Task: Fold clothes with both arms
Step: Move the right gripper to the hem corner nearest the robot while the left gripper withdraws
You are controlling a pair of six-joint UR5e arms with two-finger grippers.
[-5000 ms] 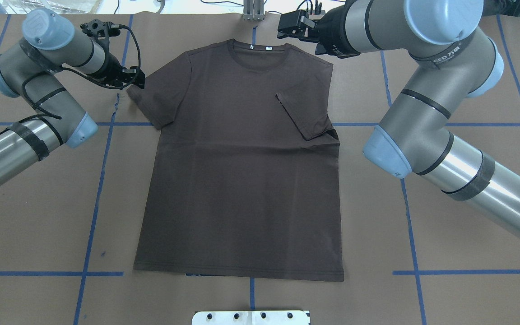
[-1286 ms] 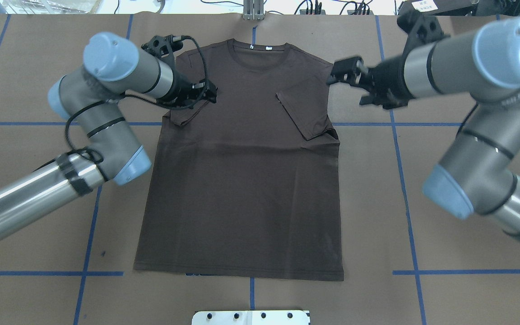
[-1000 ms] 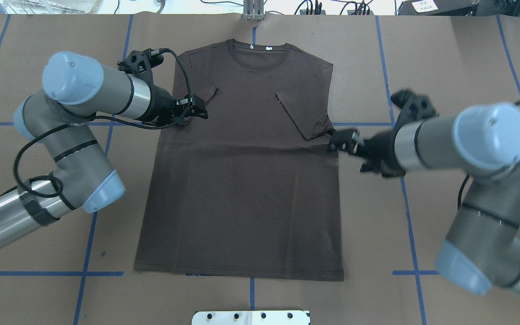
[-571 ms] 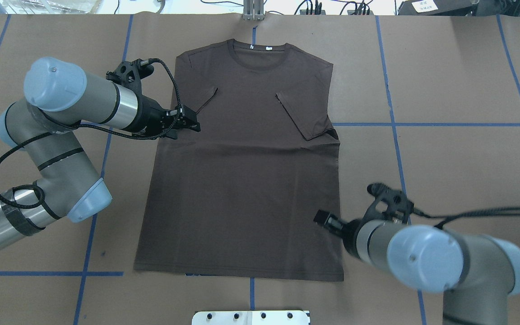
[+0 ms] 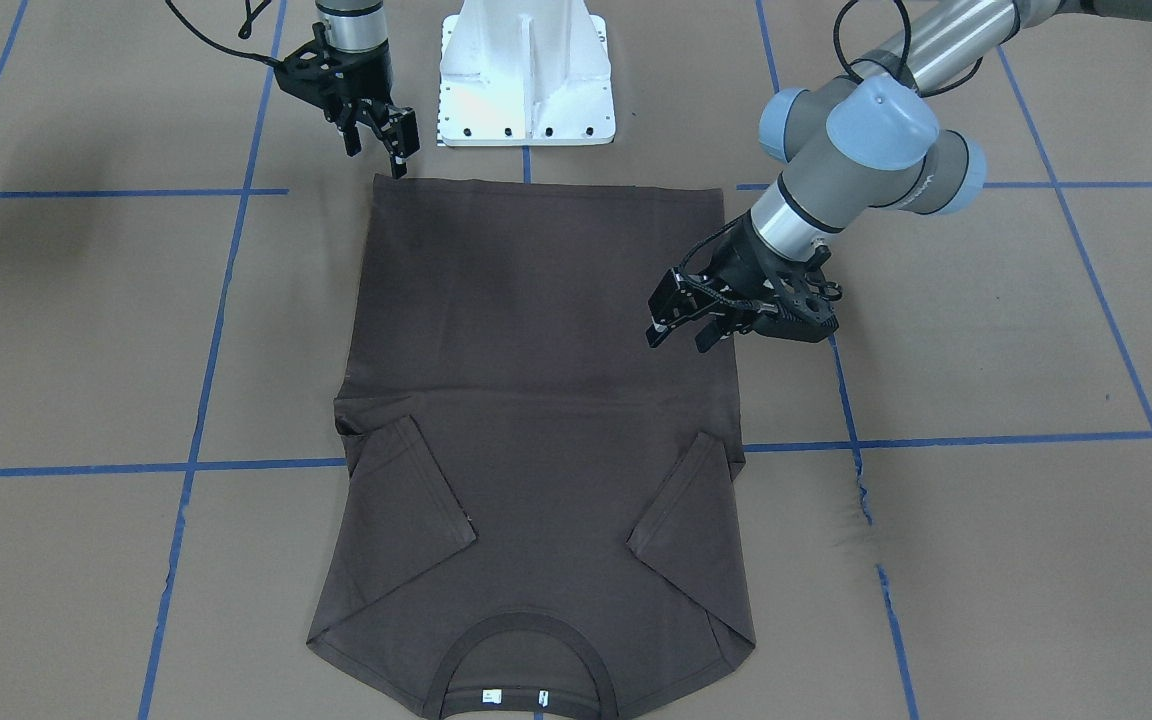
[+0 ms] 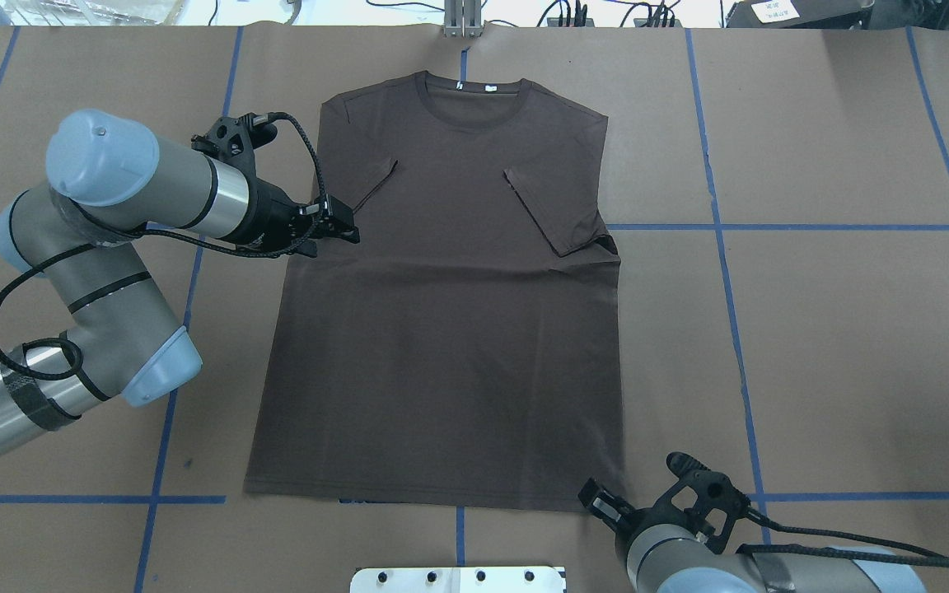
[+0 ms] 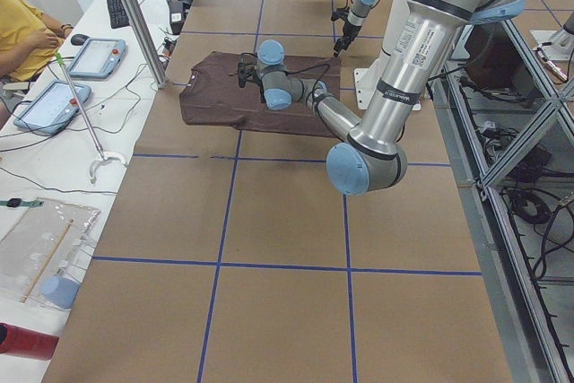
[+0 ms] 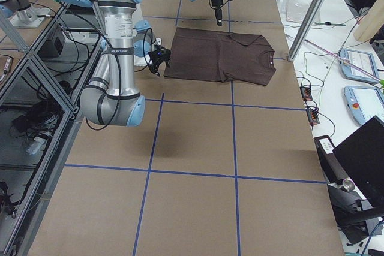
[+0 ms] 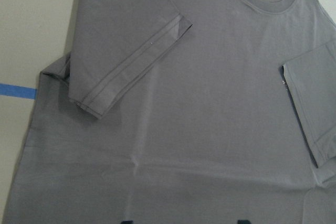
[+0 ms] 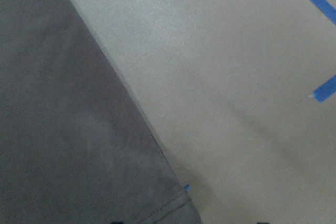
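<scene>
The T-shirt [image 6: 441, 329] lies flat on the table [image 6: 853, 329], sleeves folded in, collar far. The left gripper [image 5: 678, 333], jaws apart, hovers over its left edge. The right gripper [image 5: 376, 150], also spread, is at the near right hem corner; whether it touches the cloth is unclear.

No word or number can be read for certain. Two small white tags [image 5: 484, 695] inside the neck of the dark brown T-shirt [image 5: 546, 330] carry marks too small to make out. Dark lettering runs down the silver tube of the left arm [image 7: 414, 38], illegible. A white paper label [image 6: 771, 10] past the worktop's [image 6: 837, 329] far right corner bears blurred lines of print.
</scene>
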